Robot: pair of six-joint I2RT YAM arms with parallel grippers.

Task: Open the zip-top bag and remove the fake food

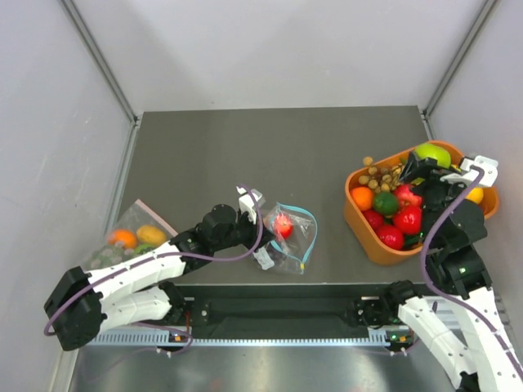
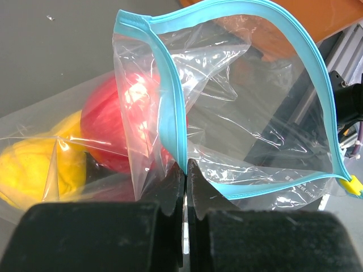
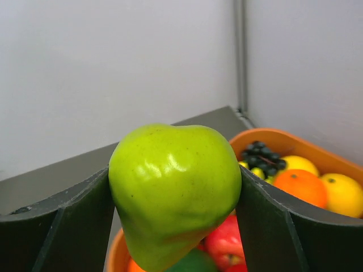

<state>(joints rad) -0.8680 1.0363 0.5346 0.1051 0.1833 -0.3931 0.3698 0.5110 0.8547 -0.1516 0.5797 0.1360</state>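
Note:
The zip-top bag (image 1: 288, 237) lies at the table's middle front, clear with a teal zip strip (image 2: 170, 107), its mouth gaping open. My left gripper (image 1: 260, 219) is shut on the bag's teal rim (image 2: 185, 164). Inside the bag I see a red apple (image 2: 110, 127) and a yellow lemon (image 2: 34, 170); the apple also shows in the top view (image 1: 283, 223). My right gripper (image 1: 437, 157) is shut on a lime-green fruit (image 3: 173, 187) and holds it above the orange bowl (image 1: 359, 219). A dark grape bunch (image 3: 264, 154) lies in the bowl.
The orange bowl at the right holds several fruits: red ones (image 1: 407, 219), an orange (image 1: 362, 198), a dark green one (image 1: 385, 202). A second clear bag with a pinkish edge (image 1: 131, 237) holding fruit lies at the left edge. Grey walls enclose the table.

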